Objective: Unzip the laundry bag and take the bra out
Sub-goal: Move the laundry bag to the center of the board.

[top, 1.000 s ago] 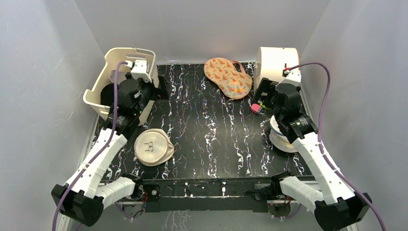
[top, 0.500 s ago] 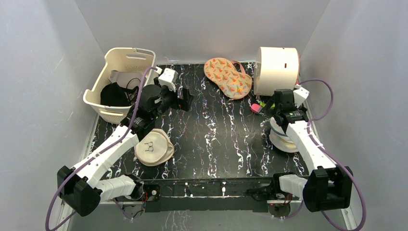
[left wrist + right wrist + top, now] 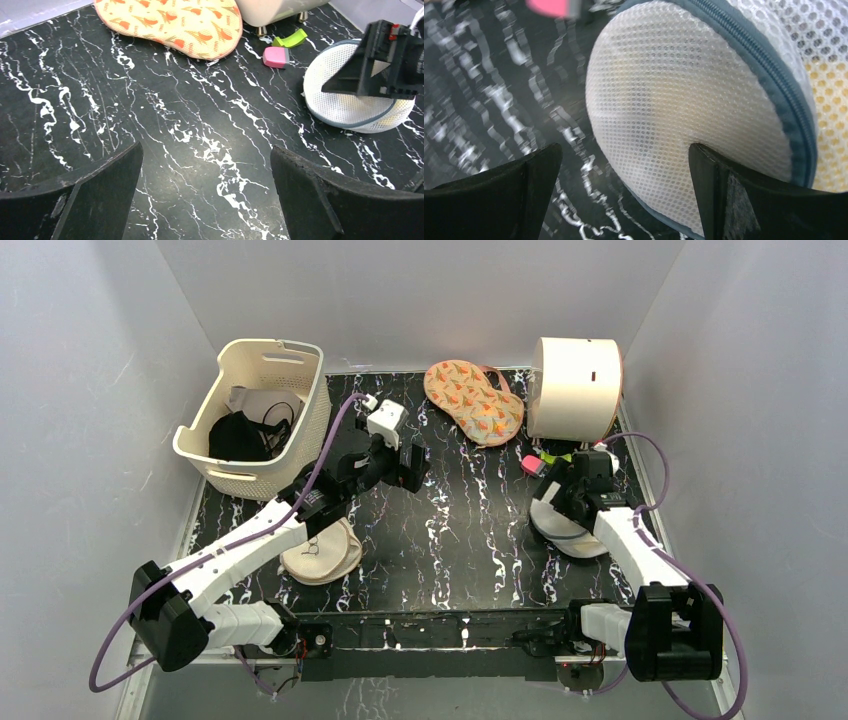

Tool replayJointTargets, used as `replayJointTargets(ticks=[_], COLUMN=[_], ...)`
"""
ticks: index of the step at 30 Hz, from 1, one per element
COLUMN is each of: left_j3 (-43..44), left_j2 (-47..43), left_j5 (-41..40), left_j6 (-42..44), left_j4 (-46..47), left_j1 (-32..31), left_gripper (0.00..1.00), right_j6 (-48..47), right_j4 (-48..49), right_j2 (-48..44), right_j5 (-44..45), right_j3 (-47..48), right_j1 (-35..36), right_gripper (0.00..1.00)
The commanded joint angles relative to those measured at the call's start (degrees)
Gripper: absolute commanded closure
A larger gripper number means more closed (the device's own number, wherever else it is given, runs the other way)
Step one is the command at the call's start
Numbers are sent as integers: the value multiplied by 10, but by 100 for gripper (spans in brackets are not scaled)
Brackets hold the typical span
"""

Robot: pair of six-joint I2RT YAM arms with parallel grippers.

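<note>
The laundry bag, a round white mesh pouch with a grey zipper rim, lies at the table's right side. In the right wrist view the laundry bag fills the centre and right of the frame, zipper shut. A yellow tint of the bra shows through the mesh; the remainder is hidden inside. My right gripper is open and low over the bag, and the bag's near dome sits between the fingers of this gripper. One finger rests against the mesh. My left gripper hangs open over bare table, left of the bag.
A cream basket holding a black garment stands back left. A beige round pouch lies under the left forearm. An orange-patterned pad and a cream drum sit at the back. Pink and green clips lie near the bag.
My left arm swung from the basket rightward to the table's middle. My right arm folded down and came low onto the laundry bag. Both grippers stayed open.
</note>
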Motion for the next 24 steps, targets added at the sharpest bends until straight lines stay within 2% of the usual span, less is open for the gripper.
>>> replayJointTargets(ticks=[1, 5, 12, 16, 19, 21, 24], left_j3=[23, 28, 21, 19, 20, 26, 27], left_j2=[-11, -5, 1, 9, 18, 26, 31], left_j5=[-32, -51, -62, -55, -60, -60, -47], left_j6=[14, 21, 22, 17, 7, 4, 0], left_j4=[-3, -12, -4, 0, -2, -8, -8], left_j1=[-1, -1, -1, -1, -3, -6, -10], left_gripper=[2, 2, 2, 2, 2, 2, 2], right_j6=[-58, -52, -33, -35, -39, -38, -39], right_j4=[69, 87, 152, 140, 103, 60, 29], right_j2=[-34, -25, 46, 82, 74, 67, 65], right_j5=[-234, -290, -381, -397, -350, -276, -218], right_j3=[-42, -48, 0, 46, 53, 53, 41], right_j1=[17, 69, 229, 268, 268, 266, 236], right_gripper=[2, 2, 2, 2, 2, 2, 2])
